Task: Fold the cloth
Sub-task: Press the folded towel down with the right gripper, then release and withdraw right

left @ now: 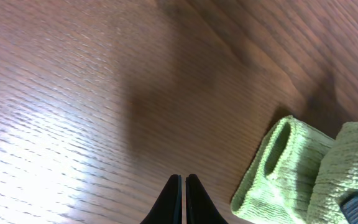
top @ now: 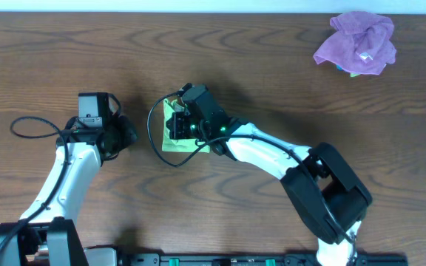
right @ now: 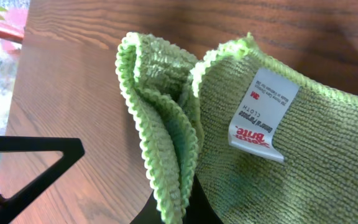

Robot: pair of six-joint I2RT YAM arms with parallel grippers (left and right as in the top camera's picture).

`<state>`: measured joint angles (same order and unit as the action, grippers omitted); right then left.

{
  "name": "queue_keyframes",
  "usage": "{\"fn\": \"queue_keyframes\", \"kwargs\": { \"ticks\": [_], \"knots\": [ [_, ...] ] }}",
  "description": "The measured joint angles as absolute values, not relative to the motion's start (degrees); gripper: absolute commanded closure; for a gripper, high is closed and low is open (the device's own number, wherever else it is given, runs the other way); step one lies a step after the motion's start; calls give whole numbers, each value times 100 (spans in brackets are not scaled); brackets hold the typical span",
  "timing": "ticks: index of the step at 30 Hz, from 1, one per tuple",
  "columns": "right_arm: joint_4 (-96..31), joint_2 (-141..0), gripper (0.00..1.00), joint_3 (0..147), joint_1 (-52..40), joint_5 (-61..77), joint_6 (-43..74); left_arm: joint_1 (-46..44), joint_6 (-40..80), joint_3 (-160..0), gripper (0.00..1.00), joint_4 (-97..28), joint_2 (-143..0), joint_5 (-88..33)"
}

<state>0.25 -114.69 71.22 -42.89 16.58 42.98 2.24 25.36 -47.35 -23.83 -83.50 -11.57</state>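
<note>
the cloth (right: 216,112) lies part-folded at the middle of the table (top: 272,66). the right gripper (right: 178,214) is clamped on its stacked hems. the left gripper (left: 183,186) is closed and empty just beside it. judged light, limp and non-slip; grasp a free corner near the white tag (right: 263,115).

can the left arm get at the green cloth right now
Probably yes: only bare table lies between the shut left pincer and the cloth, though the right pincer grips it and covers much of it.
</note>
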Motion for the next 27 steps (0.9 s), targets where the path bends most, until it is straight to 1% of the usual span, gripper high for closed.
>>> {"fn": "queue_keyframes", "kwargs": {
  "ticks": [2,4,5,6,8,11,15,16,27],
  "knots": [
    [-54,-11489,98,7131,-4303,1656,4300,257,2521,-4735,94,-2383,-8350,-1157],
    [-130,-11491,89,7131,-4311,1653,4311,263,2519,-4735,94,-2383,-8350,-1157],
    [-150,-11491,80,7131,-4316,1649,4324,263,2519,-4735,94,-2383,-8350,-1157],
    [-150,-11491,58,7131,-4316,1656,4311,263,2519,-4735,94,-2381,-8350,-1155],
    [-150,-11491,43,7131,-4322,1653,4324,263,2517,-4735,94,-2381,-8350,-1153],
    [-143,-11491,22,7131,-4322,1708,4283,263,2515,-4735,94,-2379,-8350,-1120],
    [-93,-11491,4,7131,-4322,1824,4292,263,2502,-4735,94,-2370,-8350,-1109],
    [-80,-11491,1,7131,-4322,1861,4281,263,2502,-4737,94,-2366,-8350,-1109],
    [-388,-11485,1,7133,-4152,2265,4219,263,2502,-4737,94,-2357,-8350,-1090]
  ]
}}
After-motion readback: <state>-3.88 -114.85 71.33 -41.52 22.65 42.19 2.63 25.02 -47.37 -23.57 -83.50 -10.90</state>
